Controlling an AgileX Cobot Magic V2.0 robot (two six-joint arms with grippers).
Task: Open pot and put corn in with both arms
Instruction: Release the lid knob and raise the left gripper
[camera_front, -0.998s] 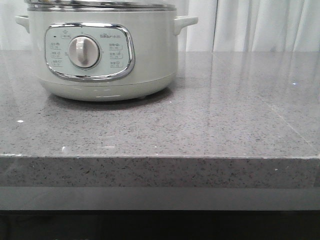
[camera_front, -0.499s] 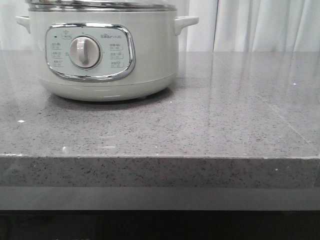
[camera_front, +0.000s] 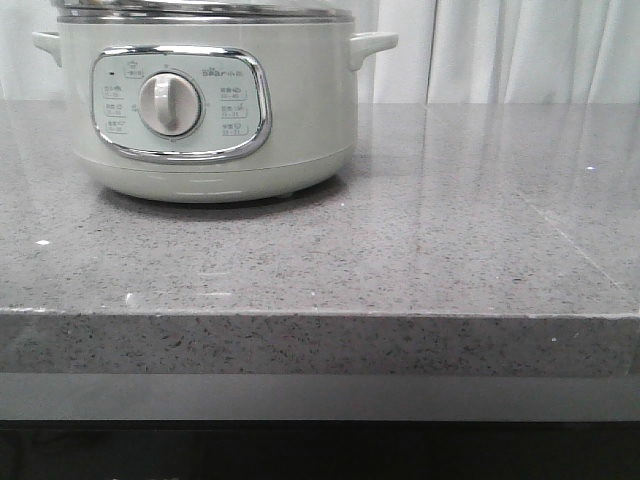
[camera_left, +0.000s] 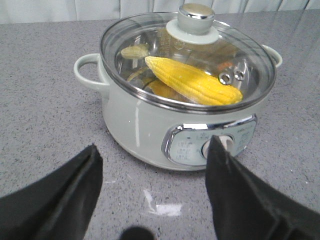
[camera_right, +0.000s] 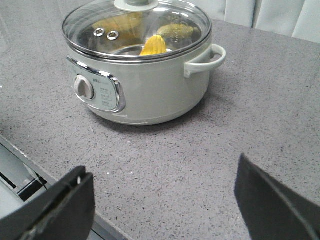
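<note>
We see the corn (camera_left: 195, 83) inside the pot (camera_left: 150, 127), under the lid (camera_left: 190, 55); both grippers (camera_left: 150, 190) (camera_right: 160, 200) hang open and empty, apparently because the task is complete.

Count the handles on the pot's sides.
2: one handle on one side of the pot, the other handle opposite, partly hidden behind the glass lid.

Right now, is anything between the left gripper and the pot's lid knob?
Nothing visible. The left gripper, fingers apart, faces the pot over bare counter. The knob is exposed atop the glass lid, which is on, with the corn under it.
</note>
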